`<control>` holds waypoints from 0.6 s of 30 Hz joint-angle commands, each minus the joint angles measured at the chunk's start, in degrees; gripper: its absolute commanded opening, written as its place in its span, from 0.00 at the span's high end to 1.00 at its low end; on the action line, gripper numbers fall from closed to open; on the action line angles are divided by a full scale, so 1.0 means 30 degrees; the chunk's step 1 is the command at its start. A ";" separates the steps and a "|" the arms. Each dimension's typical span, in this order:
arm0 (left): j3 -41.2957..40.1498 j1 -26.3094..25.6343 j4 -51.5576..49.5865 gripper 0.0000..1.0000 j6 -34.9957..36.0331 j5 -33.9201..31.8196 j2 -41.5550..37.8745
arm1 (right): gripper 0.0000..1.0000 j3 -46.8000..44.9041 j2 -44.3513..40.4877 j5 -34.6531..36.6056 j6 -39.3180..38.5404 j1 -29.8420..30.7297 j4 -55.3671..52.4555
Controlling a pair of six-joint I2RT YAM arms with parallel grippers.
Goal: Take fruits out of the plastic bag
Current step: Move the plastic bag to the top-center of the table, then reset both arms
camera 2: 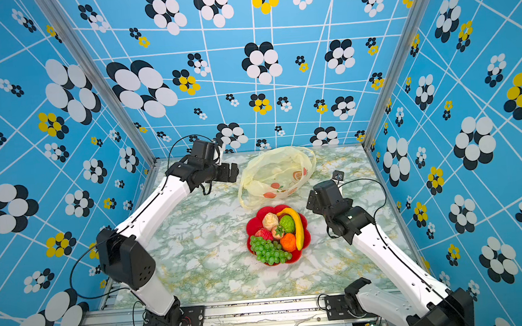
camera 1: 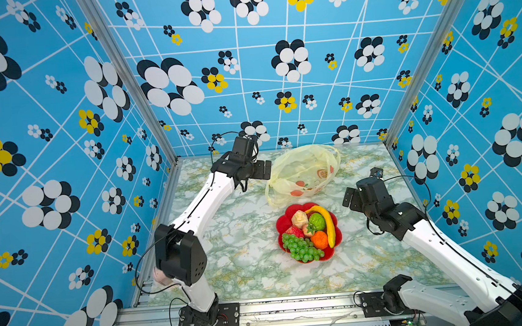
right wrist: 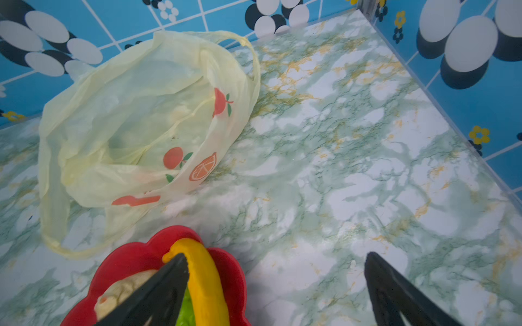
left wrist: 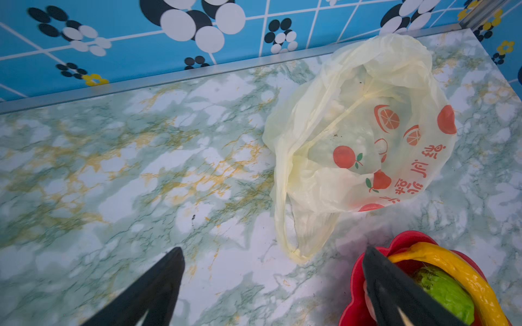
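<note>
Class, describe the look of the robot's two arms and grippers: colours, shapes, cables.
The left arm and right arm have smooth white shells with boxy black joints. Thin black cables loop alongside each. The left gripper and right gripper have plain black fingers that taper to narrow tips.

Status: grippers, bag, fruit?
Open, empty: left gripper, right gripper. Toy fruits piled on red flower-shaped plate. Thin pale-yellow plastic bag slumped behind. Path clear.

The plastic bag (camera 1: 298,167) is pale yellow with orange fruit prints, the worktop (camera 1: 245,260) white marbled green and gold, the plate (camera 1: 289,208) red, the banana (camera 1: 329,225) yellow, the grapes (camera 1: 301,249) green, the walls (camera 1: 57,106) flowered blue.
</note>
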 commanded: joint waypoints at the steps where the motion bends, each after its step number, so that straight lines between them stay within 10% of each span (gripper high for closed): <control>1: -0.4612 0.0614 0.3711 0.01 -0.0504 -0.2983 -0.1847 | 0.01 -0.1060 0.0157 0.0510 -0.1093 -0.1355 0.2365; 8: -1.3668 0.2492 1.1950 0.01 0.1788 -0.7072 -0.5957 | 0.01 -0.3869 0.2151 0.3582 -0.4386 -0.2116 0.8536; 13: -1.5274 0.3381 1.3162 0.01 0.2880 -0.9008 -0.5254 | 0.01 -0.5015 0.4312 0.4966 -0.6381 -0.2266 1.2079; 18: -1.8484 0.4193 1.8271 0.01 0.4114 -0.7139 -0.4572 | 0.01 -0.6462 0.5037 0.4887 -0.9829 -0.2390 1.6902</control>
